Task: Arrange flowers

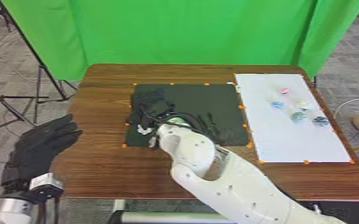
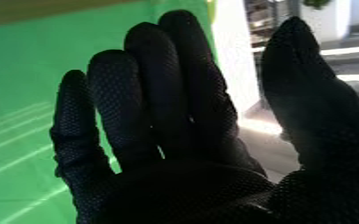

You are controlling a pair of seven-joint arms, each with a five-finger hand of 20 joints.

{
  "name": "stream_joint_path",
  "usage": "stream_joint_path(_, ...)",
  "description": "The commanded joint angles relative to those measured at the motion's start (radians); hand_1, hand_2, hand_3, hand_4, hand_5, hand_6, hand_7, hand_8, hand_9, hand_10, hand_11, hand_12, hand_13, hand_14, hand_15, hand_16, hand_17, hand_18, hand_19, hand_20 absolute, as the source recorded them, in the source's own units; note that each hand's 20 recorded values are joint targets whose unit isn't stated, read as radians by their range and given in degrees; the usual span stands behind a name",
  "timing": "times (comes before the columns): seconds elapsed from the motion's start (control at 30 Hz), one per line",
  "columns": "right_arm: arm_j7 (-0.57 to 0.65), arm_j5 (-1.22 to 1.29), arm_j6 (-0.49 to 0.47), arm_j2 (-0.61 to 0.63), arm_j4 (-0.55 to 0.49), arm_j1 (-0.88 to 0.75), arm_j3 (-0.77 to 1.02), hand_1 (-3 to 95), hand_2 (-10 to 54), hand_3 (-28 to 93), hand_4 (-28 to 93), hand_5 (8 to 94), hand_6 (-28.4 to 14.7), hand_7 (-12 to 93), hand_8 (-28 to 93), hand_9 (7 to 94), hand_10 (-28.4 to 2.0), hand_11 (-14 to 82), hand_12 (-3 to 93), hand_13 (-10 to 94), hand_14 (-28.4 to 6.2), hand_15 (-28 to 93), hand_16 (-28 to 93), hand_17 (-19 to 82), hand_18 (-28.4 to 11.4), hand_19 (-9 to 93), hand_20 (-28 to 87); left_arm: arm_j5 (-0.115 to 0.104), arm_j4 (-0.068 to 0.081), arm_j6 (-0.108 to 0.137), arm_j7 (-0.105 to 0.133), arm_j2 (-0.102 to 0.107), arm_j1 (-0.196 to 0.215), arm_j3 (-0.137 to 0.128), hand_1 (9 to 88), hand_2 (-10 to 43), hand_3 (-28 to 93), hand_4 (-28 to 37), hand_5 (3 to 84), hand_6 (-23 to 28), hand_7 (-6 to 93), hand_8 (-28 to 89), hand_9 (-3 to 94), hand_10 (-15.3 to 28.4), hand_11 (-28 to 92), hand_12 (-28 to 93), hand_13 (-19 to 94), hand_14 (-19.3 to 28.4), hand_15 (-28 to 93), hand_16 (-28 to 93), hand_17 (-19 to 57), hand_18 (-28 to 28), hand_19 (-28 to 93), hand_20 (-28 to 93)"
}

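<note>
While open, right hand (image 1: 155, 104) well left of flowers (image 1: 298, 116).

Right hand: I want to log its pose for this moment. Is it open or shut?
Open. In the right wrist view, the right hand has its fingers straight, and the thumb stands well apart from them.

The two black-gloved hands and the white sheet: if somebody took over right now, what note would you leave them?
Right hand: open, nothing in its grasp, at the dark mat.
Left hand: open, off the table's left side.
Things: five small colored pieces, apparently the flowers, lie spread out on the white sheet at the table's right.
Done: I can't tell whether any flower has been arranged.
Left: probably picking up and arranging those five.
</note>
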Motion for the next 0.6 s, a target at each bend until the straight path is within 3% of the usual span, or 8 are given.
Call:
stream_joint_path(0.03,0.015,0.045,-0.031,0.285,-0.133,0.027,0.113,28.8,-3.9,83,-27,65.1,-4.7,23,-14,59.0,-19.6,40.3,20.3,46,-18.9,75,19,13,-27.1,74,35,0.018,-0.021,0.007,-0.012,-0.047,0.031,-0.005,27.2,5.1,83,-12.4,45.2,13.5,12.4,-8,37.3,22.0,34,9,27,28.1,56,-12,-9.5,21.4,57,12)
stream_joint_path(0.2,0.021,0.059,-0.057,0.419,-0.168,-0.095,0.287,28.4,-3.6,83,-26,61.9,-5.2,21,-13,57.5,-19.6,33.4,19.0,44,-19.5,73,17,12,-27.0,73,34,0.024,-0.030,0.009,-0.017,-0.060,0.051,-0.011,27.2,5.1,83,-12.4,45.2,13.5,12.4,-8,37.3,22.0,34,9,27,28.1,56,-12,-9.5,21.4,57,12)
stream_joint_path(0.37,0.070,0.102,-0.090,0.522,-0.166,-0.252,0.472,28.0,-3.6,84,-26,59.4,-5.8,20,-13,55.2,-20.0,31.0,19.1,43,-19.9,73,16,12,-26.9,73,35,0.028,-0.029,0.006,-0.014,-0.067,0.050,0.000,27.2,5.1,83,-12.5,45.3,13.5,12.4,-8,37.2,22.0,34,9,27,28.1,56,-12,-9.5,21.3,57,12)
stream_joint_path(0.6,0.188,0.187,-0.090,0.551,-0.120,-0.441,0.724,28.0,-3.7,84,-26,57.2,-6.4,19,-12,52.8,-20.5,28.4,18.9,43,-19.1,74,15,12,-26.1,74,35,0.026,-0.023,0.002,-0.002,-0.059,0.040,0.016,27.1,5.1,82,-12.5,45.1,13.4,12.4,-8,37.3,22.0,34,9,27,28.0,56,-12,-9.5,21.4,57,12)
